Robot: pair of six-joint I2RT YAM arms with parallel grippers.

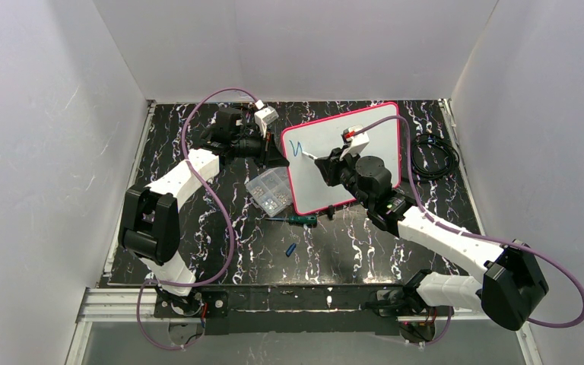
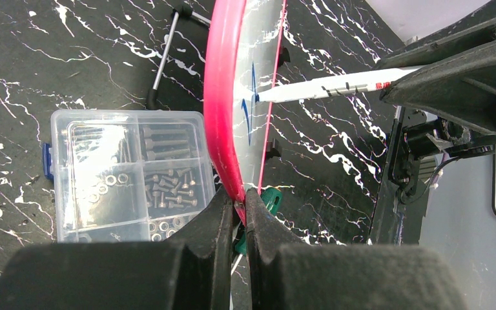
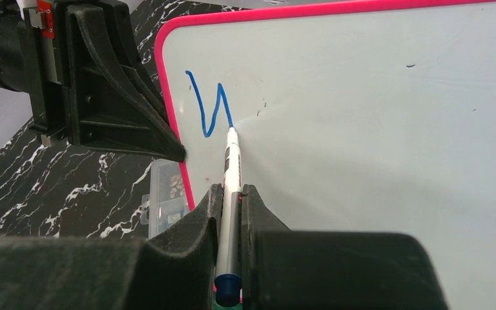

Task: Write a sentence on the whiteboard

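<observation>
top external view puts the whiteboard (image 1: 313, 186) in the upper middle of the frame, on the black marbled table (image 1: 350, 251), with both arms meeting at it. the sentence (image 3: 205, 106) is barely begun: a blue zigzag like the start of a "w" sits near the board's upper left corner in the right wrist view, and the rest of the white face is bare.

the board looks thin, stiff and light, so i judge it would skid or tip under pen pressure unless braced. its glossy face is likely slippery, and the pink rim is the sensible place to grip. that is where the left gripper (image 2: 239, 201) has it: its jaws are pinched together on the rim at the lower middle of the left wrist view. the board shows nearly edge-on there, apparently held up at an angle rather than lying flat.

the right gripper (image 3: 231, 194) is clamped on the marker (image 3: 232, 158), jaws nearly together around the slim barrel. the tip touches the board at the end of the last blue stroke. light, even pressure seems wise, since a hard push could twist the board in the pinch.

a clear compartment box (image 2: 129, 171) of screws and nuts lies just beside the board's rim.
</observation>
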